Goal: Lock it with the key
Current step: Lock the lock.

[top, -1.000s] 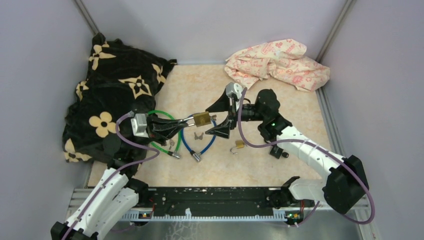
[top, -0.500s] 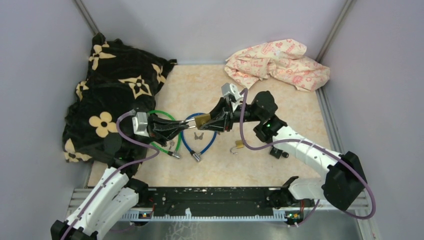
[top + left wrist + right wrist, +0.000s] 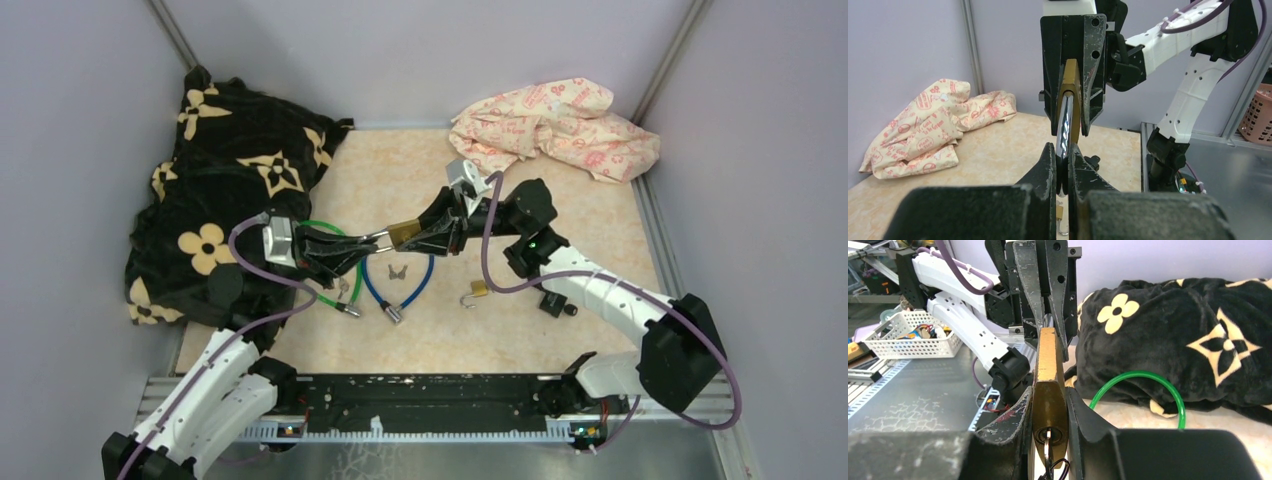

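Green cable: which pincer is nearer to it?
Left. The left pincer sits close beside the green cable loop. The right pincer is farther off, beyond it, clamped on the brass padlock.

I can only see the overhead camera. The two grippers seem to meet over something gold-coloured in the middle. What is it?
Observer: A brass padlock. The right wrist camera shows the right gripper clamped against both flat sides of its body.
Operator: And what is the other gripper doing?
Observer: The left wrist camera shows the left gripper pinching the shiny steel shackle, the loop at the padlock's top.
Operator: Is there a key in it?
Observer: It looks like it. The keyhole faces the right wrist camera, and a sliver of metal sits in it, most likely the key.
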`<state>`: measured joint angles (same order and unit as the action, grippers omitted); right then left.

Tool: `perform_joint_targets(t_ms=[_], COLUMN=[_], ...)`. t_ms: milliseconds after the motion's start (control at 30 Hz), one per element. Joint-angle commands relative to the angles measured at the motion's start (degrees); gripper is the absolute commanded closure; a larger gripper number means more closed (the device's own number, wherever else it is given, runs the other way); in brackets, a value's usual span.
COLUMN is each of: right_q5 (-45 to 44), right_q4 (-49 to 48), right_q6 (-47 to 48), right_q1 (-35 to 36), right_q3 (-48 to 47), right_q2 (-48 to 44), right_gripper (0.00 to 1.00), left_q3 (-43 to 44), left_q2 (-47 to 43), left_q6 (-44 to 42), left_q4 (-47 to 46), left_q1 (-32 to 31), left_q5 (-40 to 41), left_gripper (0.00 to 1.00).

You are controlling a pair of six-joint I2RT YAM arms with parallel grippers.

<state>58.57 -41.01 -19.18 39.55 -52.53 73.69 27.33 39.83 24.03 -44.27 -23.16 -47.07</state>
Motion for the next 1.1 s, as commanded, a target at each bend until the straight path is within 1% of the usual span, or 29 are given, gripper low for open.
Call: perform_joint_targets(t_ms=[0,167,300,433,500,667,767,867,933,1000,1067], right_q5=[-0.9,-0.2,0.3,1.5,3.5,12.8,15.0,12.7,7.1,2.2,-0.1], right_q4=[-10.0,-9.4,-7.9,-10.2,-9.5,-3.2,1.1,2.3,3.4,6.3,9.8], right_q6=[0.0,0.7,1.1,-0.2,0.5,3.7,5.5,5.9,6.3,9.0,11.5], right_q1=[1.4,1.8,3.6,4.3,4.3,4.2,4.2,4.2,4.7,6.1,6.9], right_q3=[-5.3,-7.0,-7.5,-6.7,-7.0,-10.7,-12.4,-11.7,-11.0,-10.7,-10.9], right_q2=[0.9,2.6,3.7,3.7,3.5,3.9,3.5,2.4,1.8,1.7,2.5], right_gripper=[1.00,1.00,1.00,1.00,1.00,1.00,1.00,1.00,1.00,1.00,1.00], left_q3=[2.9,3.1,3.2,2.7,2.5,4.3,4.4,4.0,3.6,3.0,3.1], left_q2=[1.3,3.2,4.4,5.5,6.0,6.5,5.8,5.2,5.5,6.3,7.1], left_q6=[1.5,1.5,-0.1,-1.5,-1.5,-4.4,-6.6,-8.9,-8.5,-7.8,-7.6], left_q4=[-3.6,-4.9,-4.8,-4.1,-3.8,0.2,0.4,-0.7,-2.3,-3.9,-4.8], left_q1=[-2.6,-4.1,-4.6,-4.8,-5.0,-4.9,-4.9,-5.0,-5.3,-6.5,-7.6], left_q5=[-3.1,-3.2,-2.0,-2.6,-3.7,-5.9,-4.5,-3.4,-1.8,0.9,4.5], left_gripper=[1.00,1.00,1.00,1.00,1.00,1.00,1.00,1.00,1.00,1.00,1.00])
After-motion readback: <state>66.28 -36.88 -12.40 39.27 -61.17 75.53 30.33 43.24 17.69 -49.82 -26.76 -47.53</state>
